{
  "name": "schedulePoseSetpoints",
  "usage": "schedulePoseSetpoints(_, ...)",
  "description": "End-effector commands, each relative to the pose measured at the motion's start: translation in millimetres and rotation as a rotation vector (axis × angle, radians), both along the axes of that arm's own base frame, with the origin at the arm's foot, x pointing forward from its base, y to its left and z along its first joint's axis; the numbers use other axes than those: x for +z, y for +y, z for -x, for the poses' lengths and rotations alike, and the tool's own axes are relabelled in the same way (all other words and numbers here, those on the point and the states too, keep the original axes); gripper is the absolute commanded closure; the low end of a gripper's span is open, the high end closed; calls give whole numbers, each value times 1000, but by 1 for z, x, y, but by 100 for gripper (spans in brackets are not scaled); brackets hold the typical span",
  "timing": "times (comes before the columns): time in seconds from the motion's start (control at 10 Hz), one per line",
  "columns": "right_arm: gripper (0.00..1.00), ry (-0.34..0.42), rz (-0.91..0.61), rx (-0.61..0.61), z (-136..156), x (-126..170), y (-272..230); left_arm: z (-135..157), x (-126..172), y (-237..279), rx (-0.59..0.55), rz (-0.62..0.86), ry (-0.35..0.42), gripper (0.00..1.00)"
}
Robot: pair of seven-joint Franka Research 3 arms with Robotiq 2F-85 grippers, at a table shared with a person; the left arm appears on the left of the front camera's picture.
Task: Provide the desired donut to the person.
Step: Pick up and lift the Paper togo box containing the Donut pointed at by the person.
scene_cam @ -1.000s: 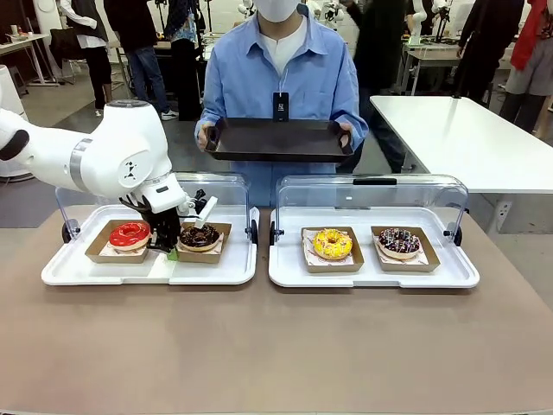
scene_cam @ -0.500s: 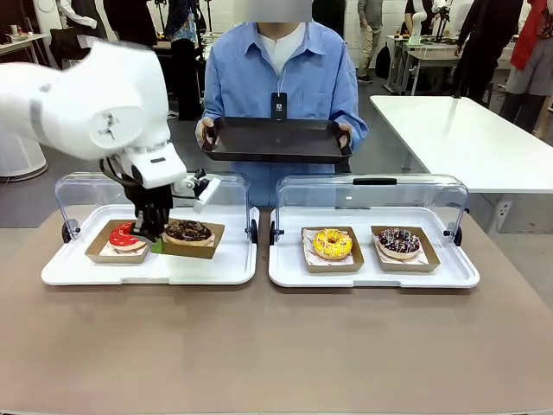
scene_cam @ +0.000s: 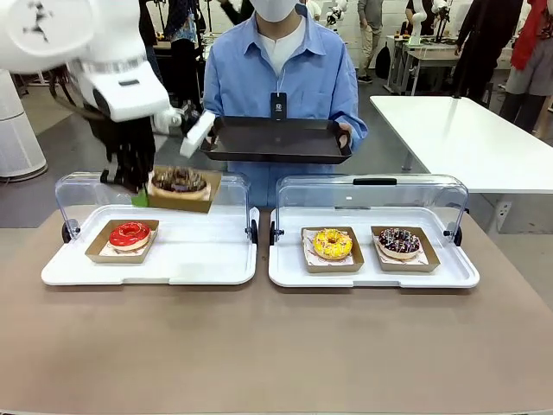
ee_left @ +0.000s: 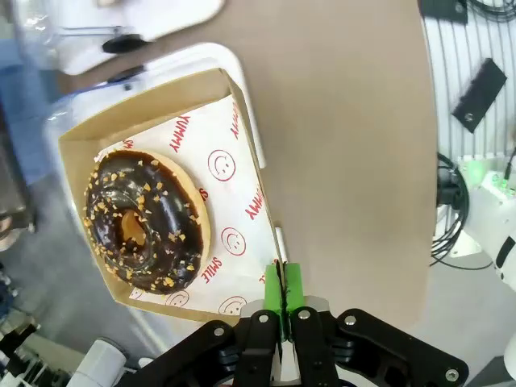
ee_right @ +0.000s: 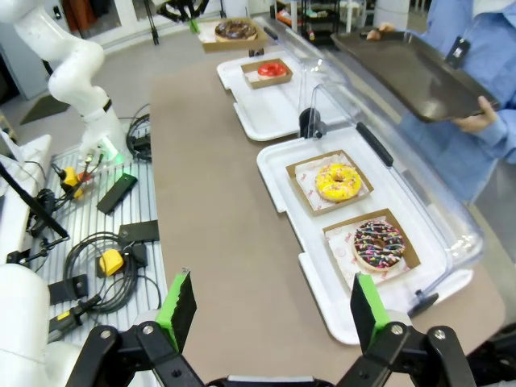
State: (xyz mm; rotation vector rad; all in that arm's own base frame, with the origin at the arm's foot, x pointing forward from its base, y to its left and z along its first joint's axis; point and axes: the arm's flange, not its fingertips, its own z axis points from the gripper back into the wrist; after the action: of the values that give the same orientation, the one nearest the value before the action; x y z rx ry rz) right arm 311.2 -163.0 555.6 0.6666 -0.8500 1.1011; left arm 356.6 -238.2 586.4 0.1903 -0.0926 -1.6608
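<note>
The left claw (ee_left: 282,289) was clenched on one wall of a cardboard box (ee_left: 235,103), its green pads pinching the thin edge and a corner of the printed paper liner (ee_left: 235,239). In the box lay the chocolate donut (ee_left: 143,219), glazed and dotted with nut crumbs. From the front, the box hung in the air just off the left end of the black tray (scene_cam: 276,138) that the person (scene_cam: 281,78) held out. It sat a little lower than that tray and on the robot's side of it, and looked close to level.

The load was probably light, but the box was thin card held by one wall only, so it would likely sag or twist away from the grip. The donut rested loose on the paper, and a tilt or a jerk could slide it toward the far wall or over it. Its glaze looked soft and sticky and would mar at a touch. The box wall was therefore the right place to hold, never the donut. Setting it on the black tray called for a slow, flat move.

The right claw (ee_right: 272,310) was released, its fingers spread wide above the counter (ee_right: 218,201), well apart from the black tray.
</note>
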Motion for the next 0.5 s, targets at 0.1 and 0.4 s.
schedulePoseSetpoints(0.1, 0, -12, -15, 8, 0, 1, 0, -37, 18, -7, 41, 15, -12, 100)
schedulePoseSetpoints(0.4, 0, -12, -15, 8, 0, 1, 0, -37, 20, -2, 19, 37, -12, 100)
